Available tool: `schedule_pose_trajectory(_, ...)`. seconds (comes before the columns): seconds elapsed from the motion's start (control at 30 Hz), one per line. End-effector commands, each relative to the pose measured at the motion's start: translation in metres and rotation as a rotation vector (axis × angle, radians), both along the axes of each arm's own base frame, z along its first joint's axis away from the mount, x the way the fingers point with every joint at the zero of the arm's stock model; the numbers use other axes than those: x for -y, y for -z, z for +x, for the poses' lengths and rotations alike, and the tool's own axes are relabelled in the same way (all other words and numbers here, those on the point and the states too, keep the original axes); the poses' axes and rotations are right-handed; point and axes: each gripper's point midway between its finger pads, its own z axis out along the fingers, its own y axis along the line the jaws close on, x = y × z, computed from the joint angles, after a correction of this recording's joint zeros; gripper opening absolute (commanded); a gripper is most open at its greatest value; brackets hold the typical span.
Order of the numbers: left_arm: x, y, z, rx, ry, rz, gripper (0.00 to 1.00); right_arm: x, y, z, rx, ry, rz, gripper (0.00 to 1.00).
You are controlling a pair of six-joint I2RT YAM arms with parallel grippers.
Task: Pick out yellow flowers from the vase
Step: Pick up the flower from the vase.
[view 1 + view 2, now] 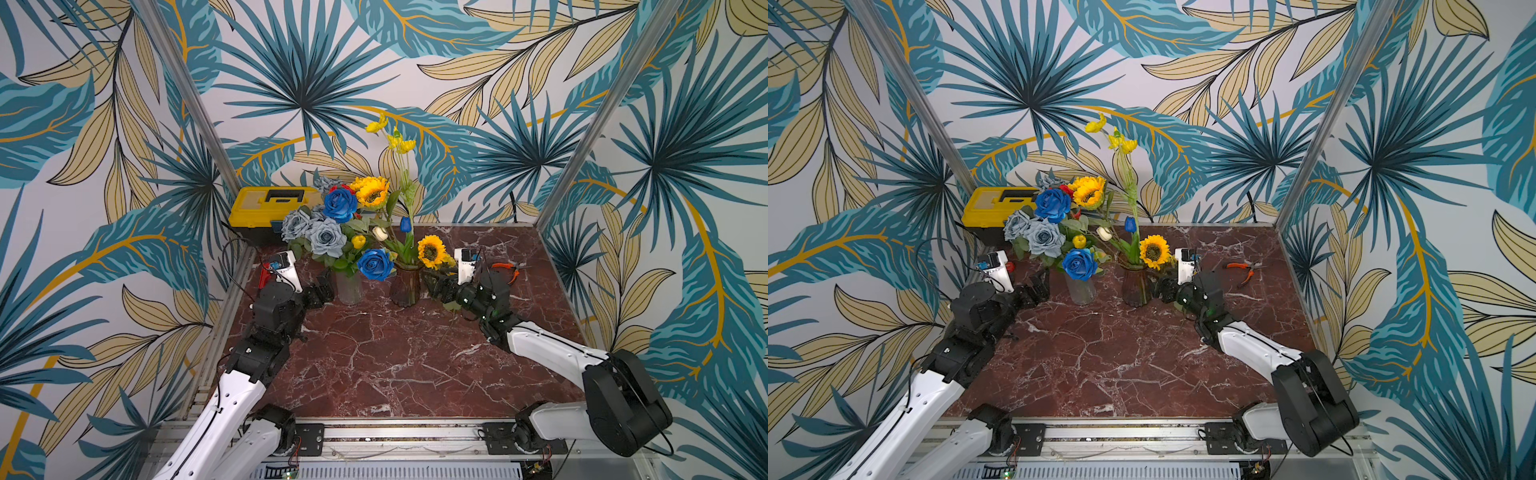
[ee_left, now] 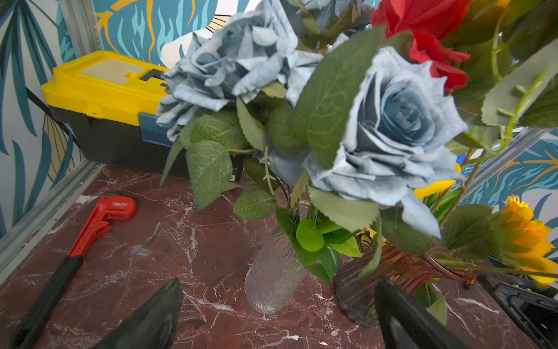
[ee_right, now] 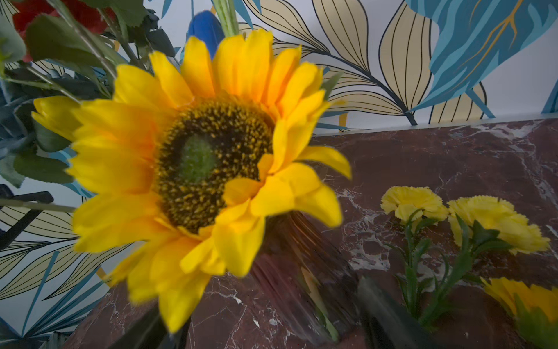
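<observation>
Two vases stand mid-table: a clear glass vase point(image 1: 349, 287) with blue and grey roses, and an amber vase point(image 1: 405, 286). Yellow flowers in them: a tall sunflower point(image 1: 372, 192), a low sunflower point(image 1: 431, 250) that fills the right wrist view point(image 3: 208, 157), yellow poppies point(image 1: 400, 142) high up, and a small pompom point(image 1: 358, 241). Yellow carnations point(image 3: 413, 203) and another sunflower point(image 3: 527, 300) lie on the table beside the amber vase. My left gripper point(image 2: 279, 317) is open in front of the clear vase point(image 2: 273, 281). My right gripper point(image 3: 268, 326) is open beside the amber vase point(image 3: 305, 281), holding nothing.
A yellow toolbox point(image 1: 270, 207) sits at the back left. A red pipe wrench point(image 2: 101, 222) lies left of the left arm, and orange pliers point(image 1: 1246, 270) lie at the back right. Metal frame posts and wallpapered walls close in the marble table point(image 1: 395, 365).
</observation>
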Motion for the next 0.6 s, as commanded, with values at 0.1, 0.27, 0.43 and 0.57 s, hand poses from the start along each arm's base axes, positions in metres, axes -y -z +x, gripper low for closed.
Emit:
schedule_pose_trajectory(0.1,-0.001,0.004,0.001,0.007,0.002,-0.007,1.00,-0.006,-0.026,0.000,0.262,0.031,0.031,0.85)
schedule_pose_trajectory(0.27,0.000,0.006,0.003,0.004,0.006,-0.009,0.99,-0.007,-0.026,0.006,0.314,0.070,0.018,0.86)
schedule_pose_trajectory(0.43,0.001,0.006,0.004,0.006,0.014,-0.011,0.99,-0.002,-0.032,0.012,0.390,0.118,0.040,0.86)
schedule_pose_trajectory(0.57,0.001,0.005,0.004,0.008,0.015,-0.010,0.99,-0.007,-0.034,0.020,0.421,0.114,0.055,0.86)
